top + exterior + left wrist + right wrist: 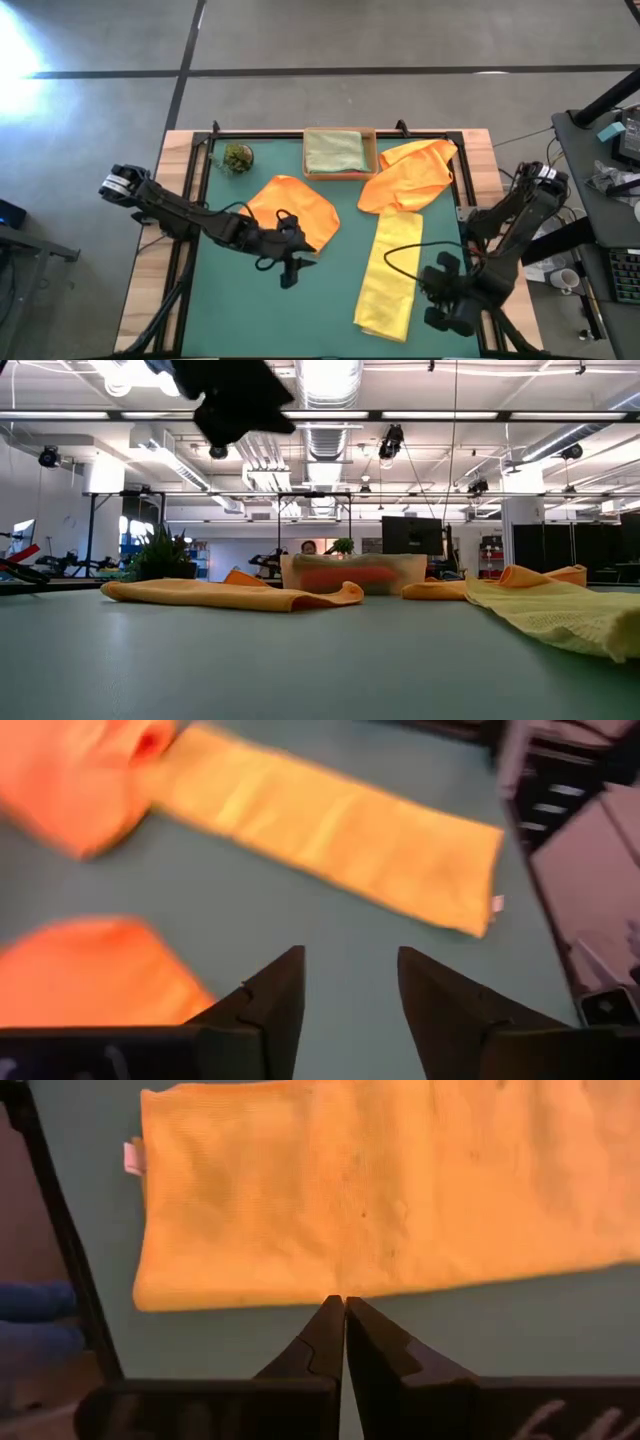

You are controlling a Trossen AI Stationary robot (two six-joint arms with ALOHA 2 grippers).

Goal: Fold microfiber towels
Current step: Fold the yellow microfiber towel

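Now my left gripper [290,268] hovers fingers apart, seemingly just off the orange towel [295,207]; my right gripper [440,300], fingers together, sits beside the yellow towel [390,270] near the mat's [330,300] right edge.

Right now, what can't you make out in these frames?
- Sage towel in the cardboard tray: the tray wall hides its folds in the low view; too small in the high view.
- Left end effector: all but its tips is cut off in the low view.
- Yellow towel: its far end runs off the right wrist view.
- Green clump: too small to identify.
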